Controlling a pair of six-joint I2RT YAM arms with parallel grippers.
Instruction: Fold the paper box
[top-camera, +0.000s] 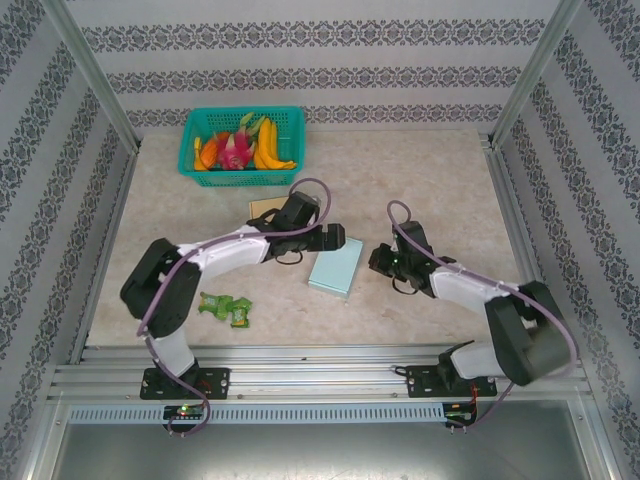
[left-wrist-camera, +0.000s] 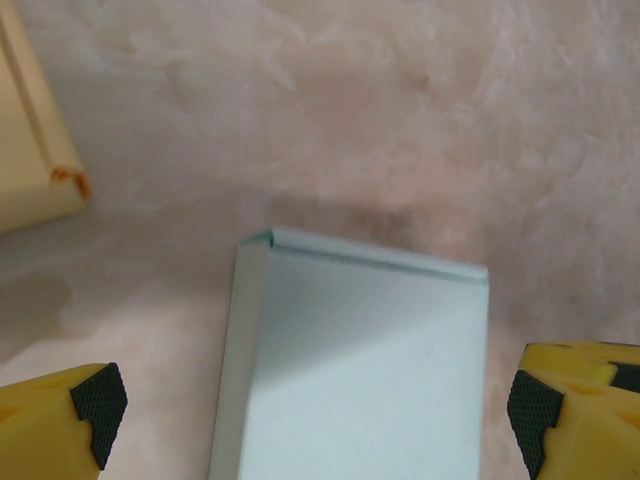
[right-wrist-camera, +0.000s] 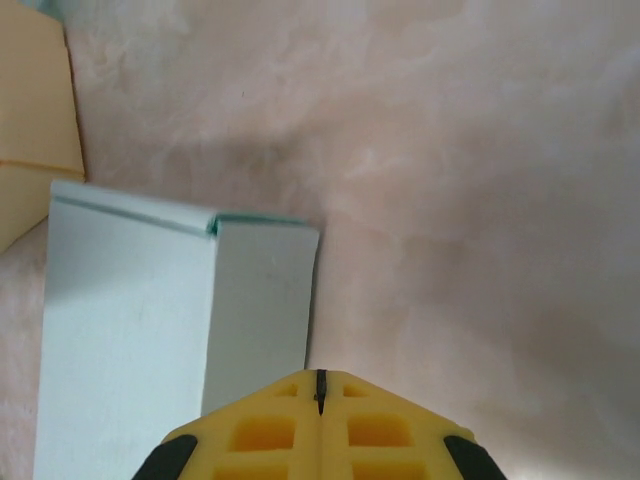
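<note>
Toward the front of the table (top-camera: 440, 180), at about 7 o'clock from its middle, some green packets (top-camera: 225, 308) are lying loose and playing no part. Beyond them, at the centre, the paper box (top-camera: 336, 268) is lying flat as a pale blue closed shape. Its long side panels are standing folded up and a creased lip is running along its far edge. The left gripper (top-camera: 337, 239) is hovering at the box's 11 o'clock corner with its jaws spread wide, its black pads (left-wrist-camera: 95, 400) sitting either side of the box and touching nothing. The right gripper (right-wrist-camera: 320, 390) is moving just beside the box at 3 o'clock, its fingers pressed together and holding nothing. The folding seems to be nearing completion, though a small teal gap is showing at one far corner, so a final press or tuck may be remaining. Farther back, a tan cardboard piece (top-camera: 265, 208) is lying at 11 o'clock, and a teal basket (top-camera: 190, 165) of fruit is sitting by the far wall.
</note>
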